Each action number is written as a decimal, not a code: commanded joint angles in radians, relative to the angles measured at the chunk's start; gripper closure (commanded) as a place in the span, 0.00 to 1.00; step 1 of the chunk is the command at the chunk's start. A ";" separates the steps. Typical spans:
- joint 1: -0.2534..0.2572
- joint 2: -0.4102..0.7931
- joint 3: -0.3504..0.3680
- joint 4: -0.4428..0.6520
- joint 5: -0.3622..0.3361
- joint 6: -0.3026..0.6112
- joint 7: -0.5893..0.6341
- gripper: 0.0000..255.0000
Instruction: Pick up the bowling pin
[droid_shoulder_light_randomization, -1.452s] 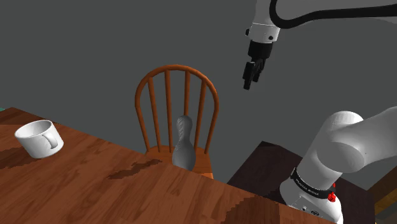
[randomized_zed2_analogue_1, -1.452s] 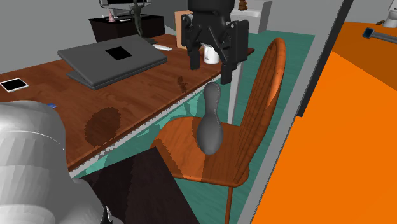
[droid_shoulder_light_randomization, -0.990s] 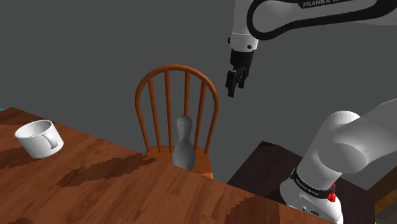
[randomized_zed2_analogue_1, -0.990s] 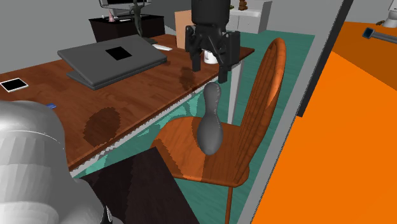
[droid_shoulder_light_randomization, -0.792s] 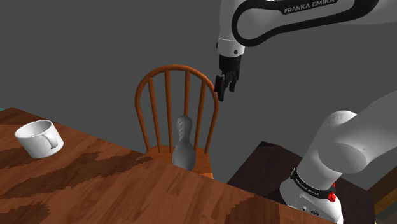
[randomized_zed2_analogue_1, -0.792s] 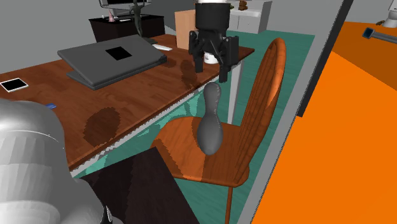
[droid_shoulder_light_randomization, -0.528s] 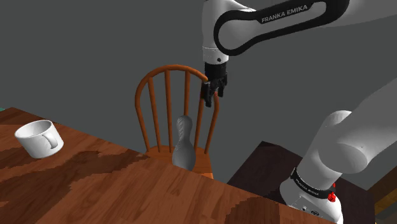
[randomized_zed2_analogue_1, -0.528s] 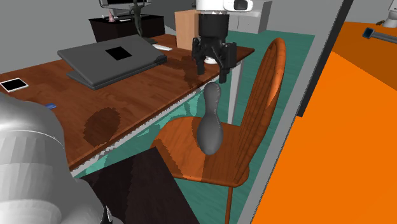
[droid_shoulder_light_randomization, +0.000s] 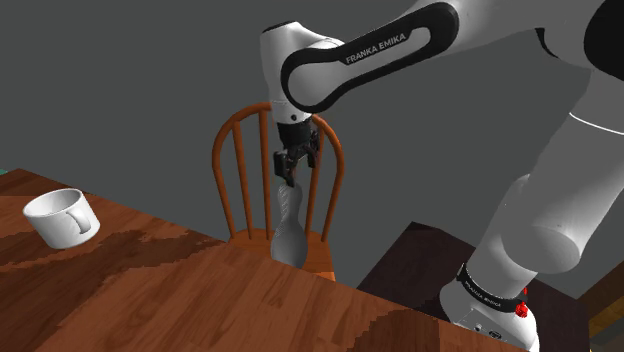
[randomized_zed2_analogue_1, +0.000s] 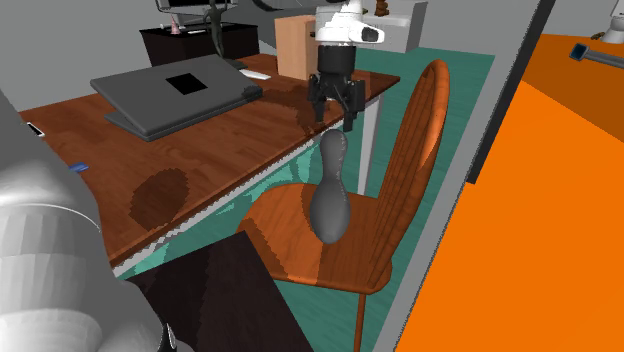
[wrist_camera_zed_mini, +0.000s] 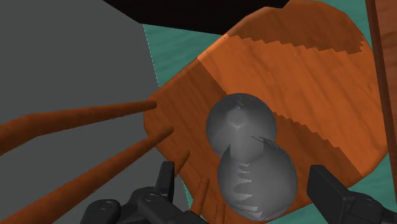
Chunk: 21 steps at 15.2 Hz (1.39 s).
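Note:
A grey bowling pin (droid_shoulder_light_randomization: 288, 235) stands upright on the seat of a wooden spindle-back chair (droid_shoulder_light_randomization: 231, 150). In the second exterior view the pin (randomized_zed2_analogue_1: 330, 195) rises from the middle of the orange-brown seat (randomized_zed2_analogue_1: 285, 235). My black gripper (droid_shoulder_light_randomization: 290, 172) hangs just above the pin's head, pointing down, fingers apart. From the second exterior view the gripper (randomized_zed2_analogue_1: 335, 118) is open and holds nothing. In the wrist view the pin (wrist_camera_zed_mini: 245, 153) is seen from above, its head between my open gripper (wrist_camera_zed_mini: 245, 184), and neither finger touches it.
A wooden table (droid_shoulder_light_randomization: 150, 300) runs beside the chair, with a white mug (droid_shoulder_light_randomization: 62, 218) on it. A partly open grey laptop (randomized_zed2_analogue_1: 175, 92) and a cardboard box (randomized_zed2_analogue_1: 293, 40) sit further along. The chair's back spindles (wrist_camera_zed_mini: 83, 114) stand close behind the gripper. The dark stand (droid_shoulder_light_randomization: 420, 265) is alongside.
The arm swung toward the shoulder view's left and came down, bringing the gripper from beside the chair's top rail to right over the pin's head. The fingers stayed open.

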<state>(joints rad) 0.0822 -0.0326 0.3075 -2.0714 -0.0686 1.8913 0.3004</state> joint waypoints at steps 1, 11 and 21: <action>0.017 0.087 0.020 0.058 -0.028 0.007 0.051 0.00; 0.020 0.129 0.018 0.001 -0.046 0.101 0.069 0.00; 0.020 0.129 0.018 0.001 -0.046 0.101 0.069 1.00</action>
<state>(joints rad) 0.1031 0.0959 0.3256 -2.0684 -0.1147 1.9927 0.3703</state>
